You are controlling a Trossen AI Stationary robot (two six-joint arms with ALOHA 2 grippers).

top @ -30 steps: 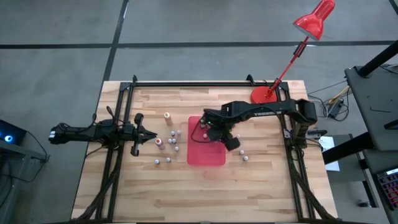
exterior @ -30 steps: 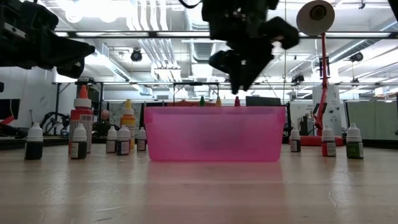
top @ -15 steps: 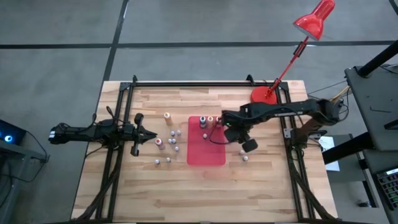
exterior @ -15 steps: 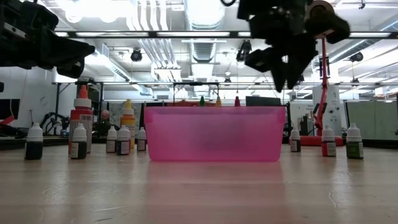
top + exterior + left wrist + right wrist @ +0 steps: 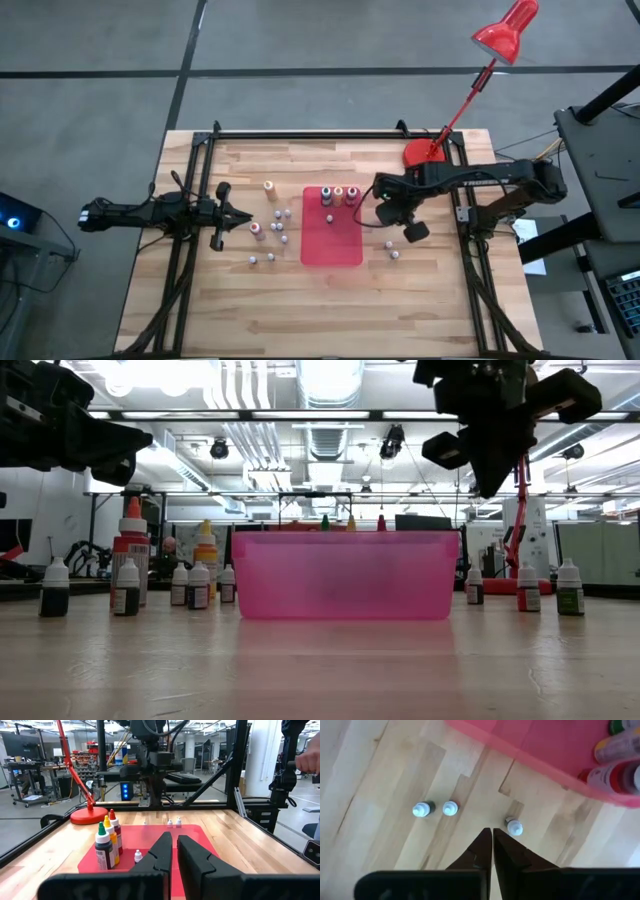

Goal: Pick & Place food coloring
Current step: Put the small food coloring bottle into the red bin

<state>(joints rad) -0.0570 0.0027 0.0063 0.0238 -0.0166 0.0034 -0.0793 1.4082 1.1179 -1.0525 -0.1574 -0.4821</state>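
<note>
High view: the right hand (image 5: 392, 213), closed and empty, hangs beside the red tray (image 5: 333, 250), which holds four food coloring bottles (image 5: 339, 195). Left wrist view: the left hand (image 5: 173, 851) is closed. Right wrist view: three small bottles (image 5: 449, 809) stand on the worktop (image 5: 380, 795).

We see a red tray (image 5: 332, 240) lying flat near the middle of the wooden table (image 5: 420, 310), its long sides running toward the table's front and back edges. From table height it reads as a translucent pink wall (image 5: 345, 575). A red desk lamp (image 5: 507, 27) stands with its round base (image 5: 424, 152) near the table's back right corner, its thin stem leaning outward so the shade hangs beyond the back edge. A black metal frame (image 5: 300, 133) runs along the table's back edge.
</note>
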